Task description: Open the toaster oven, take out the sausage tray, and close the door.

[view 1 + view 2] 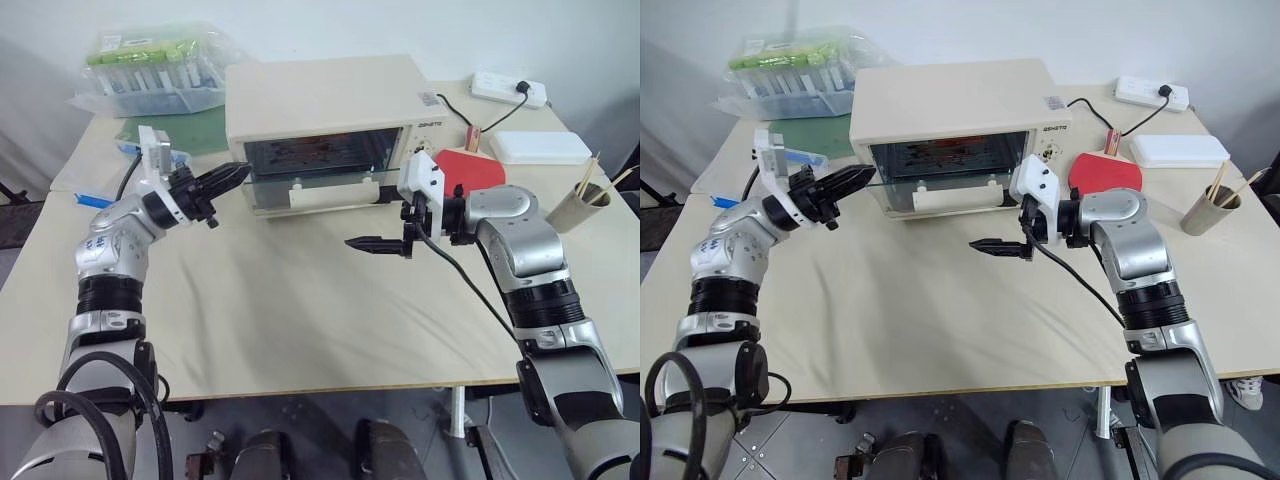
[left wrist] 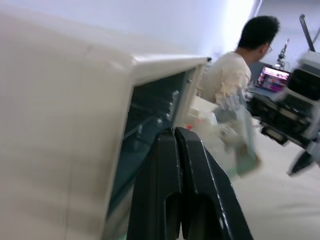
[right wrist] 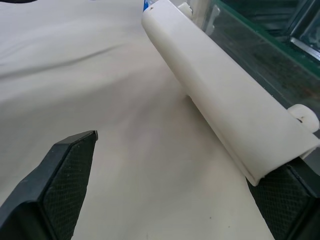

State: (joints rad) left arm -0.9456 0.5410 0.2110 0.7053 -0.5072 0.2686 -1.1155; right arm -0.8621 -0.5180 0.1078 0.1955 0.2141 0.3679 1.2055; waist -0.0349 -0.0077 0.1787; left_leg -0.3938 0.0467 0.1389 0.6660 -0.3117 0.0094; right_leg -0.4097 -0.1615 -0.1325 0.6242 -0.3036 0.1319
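The cream-white boxy toaster oven (image 1: 330, 110) stands toward twelve o'clock on the cloth-covered table (image 1: 300, 320). Its control panel with knobs is at the three o'clock end of the front. The glass-windowed door (image 1: 315, 180) with its cream frame hangs partly open, tilted outward, and its wide cream bar handle (image 1: 335, 197) sits along the lower front edge. Through the glass a dark interior with a wire rack shows; whether the sausage tray lies inside cannot be told.

The left gripper (image 1: 232, 178) points in from nine o'clock, its two black fingers pressed together with nothing between them, the tips just at the door's nine o'clock edge. The right gripper (image 1: 385, 243) hangs in front of the oven toward four o'clock, its fingers spread wide and holding nothing.

The table cloth is matte and faintly creased. At two o'clock lie a red table-tennis paddle (image 1: 472, 170), a flat white rectangular box (image 1: 540, 147) and a white power strip (image 1: 508, 89); at three o'clock stands a beige paper cup of wooden sticks (image 1: 580, 205). At ten o'clock sits a clear plastic box of tubes (image 1: 155, 75).

The left wrist view adds the oven's smooth cream side wall, the gap at the door's edge, and a seated person (image 2: 232, 70) beyond. The right wrist view shows the handle as a smooth rounded plastic bar on small pegs, with one cross-hatched finger pad (image 3: 60, 190) near the cloth and the other just under the bar's end.
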